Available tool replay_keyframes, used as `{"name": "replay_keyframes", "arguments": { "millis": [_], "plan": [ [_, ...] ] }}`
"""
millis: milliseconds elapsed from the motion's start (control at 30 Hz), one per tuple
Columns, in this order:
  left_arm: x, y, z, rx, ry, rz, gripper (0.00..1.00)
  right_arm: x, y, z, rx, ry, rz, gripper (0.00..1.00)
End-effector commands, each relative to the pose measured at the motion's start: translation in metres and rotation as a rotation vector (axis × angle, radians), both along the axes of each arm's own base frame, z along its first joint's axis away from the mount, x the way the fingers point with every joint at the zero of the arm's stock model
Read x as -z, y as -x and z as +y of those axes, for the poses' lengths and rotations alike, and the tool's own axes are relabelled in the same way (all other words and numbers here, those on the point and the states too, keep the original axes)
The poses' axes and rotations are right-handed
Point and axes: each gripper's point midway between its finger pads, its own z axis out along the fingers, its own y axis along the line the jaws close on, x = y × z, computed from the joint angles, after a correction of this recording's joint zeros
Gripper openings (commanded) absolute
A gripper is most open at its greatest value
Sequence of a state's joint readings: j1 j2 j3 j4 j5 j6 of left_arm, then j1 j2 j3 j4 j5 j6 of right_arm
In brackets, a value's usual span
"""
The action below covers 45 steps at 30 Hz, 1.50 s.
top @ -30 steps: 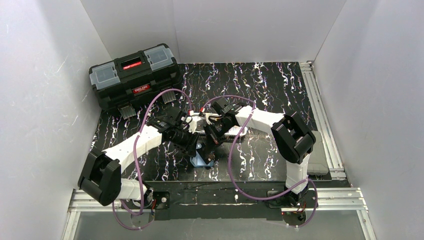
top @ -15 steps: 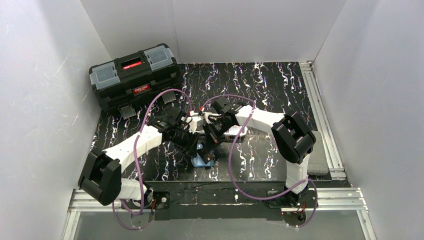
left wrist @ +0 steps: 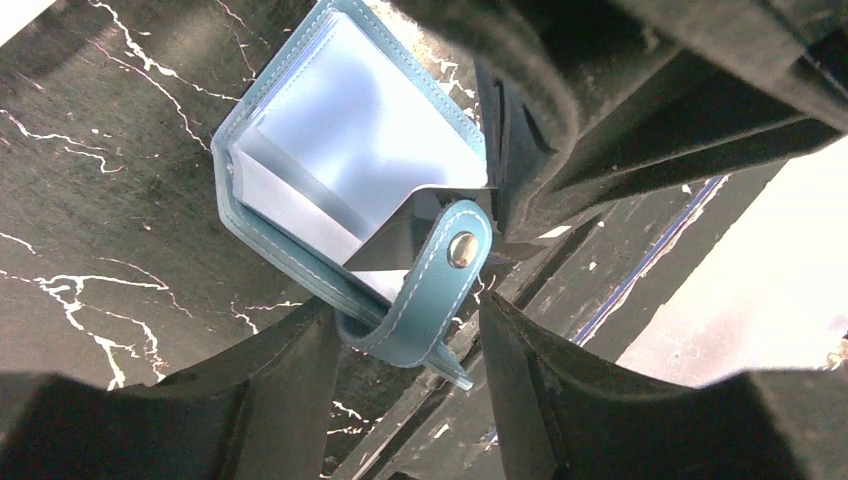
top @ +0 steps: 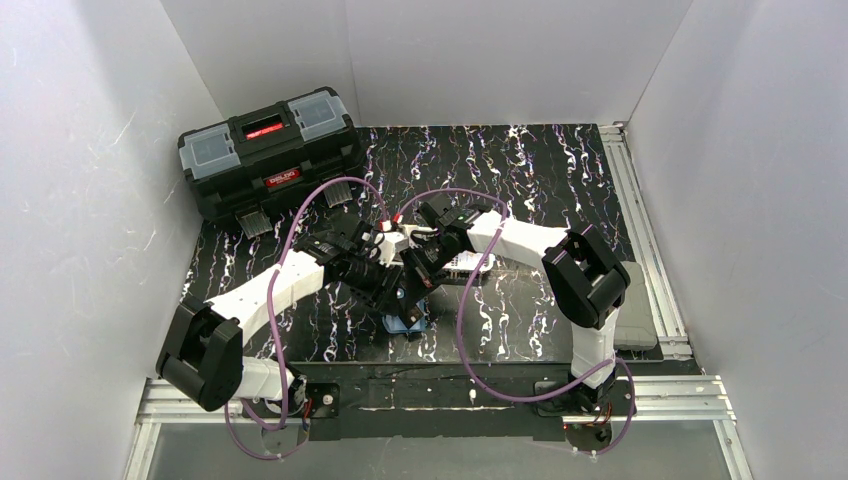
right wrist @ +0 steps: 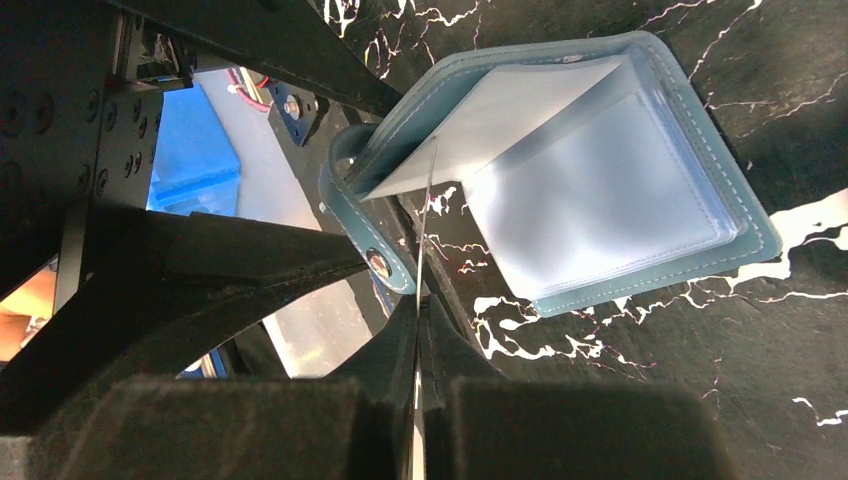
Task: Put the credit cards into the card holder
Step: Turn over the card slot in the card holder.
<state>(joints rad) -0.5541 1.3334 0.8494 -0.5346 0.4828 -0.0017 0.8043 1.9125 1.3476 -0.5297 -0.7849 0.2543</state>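
Overhead, the small teal-blue square card holder [top: 403, 319] barely showed on the black marbled table [top: 560, 180]. Wrist views showed it open, the left hand [left wrist: 405, 330] pinching its snap-tab end and the right hand [right wrist: 420, 330] clamped on a thin plastic credit card [right wrist: 427, 215] touching the clear sleeves.

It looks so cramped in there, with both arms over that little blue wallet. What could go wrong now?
1. The right gripper holds the card edge-on at the sleeves; it may miss the slot and slip between leaves or bend.
2. The left gripper seems to hold the card holder only by its tab end, so a push could tug it loose.
3. Both grippers sit very close and might bump.
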Motion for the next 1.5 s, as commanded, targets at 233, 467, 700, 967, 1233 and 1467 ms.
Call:
{"name": "replay_keyframes", "arguments": {
  "millis": [233, 467, 700, 967, 1233, 1467],
  "plan": [
    [0.009, -0.001, 0.018, 0.149, -0.088, -0.109, 0.41, -0.013, -0.008, 0.008, -0.007, -0.048, -0.049, 0.01],
    [0.018, -0.001, 0.026, 0.177, -0.132, -0.128, 0.41, -0.013, -0.009, 0.007, -0.001, -0.047, -0.056, 0.01],
    [0.025, -0.006, 0.038, 0.172, -0.211, -0.140, 0.35, -0.007, -0.008, -0.002, 0.014, -0.019, -0.061, 0.01],
    [0.020, -0.010, 0.032, 0.132, -0.195, -0.124, 0.21, 0.001, -0.002, -0.030, 0.067, 0.016, -0.043, 0.01],
    [0.005, -0.009, 0.019, 0.094, -0.140, -0.084, 0.14, 0.011, 0.015, -0.059, 0.123, 0.041, 0.008, 0.01],
    [0.004, -0.010, 0.020, 0.077, -0.148, -0.084, 0.14, 0.013, 0.028, -0.068, 0.119, 0.046, 0.036, 0.01]
  ]
}}
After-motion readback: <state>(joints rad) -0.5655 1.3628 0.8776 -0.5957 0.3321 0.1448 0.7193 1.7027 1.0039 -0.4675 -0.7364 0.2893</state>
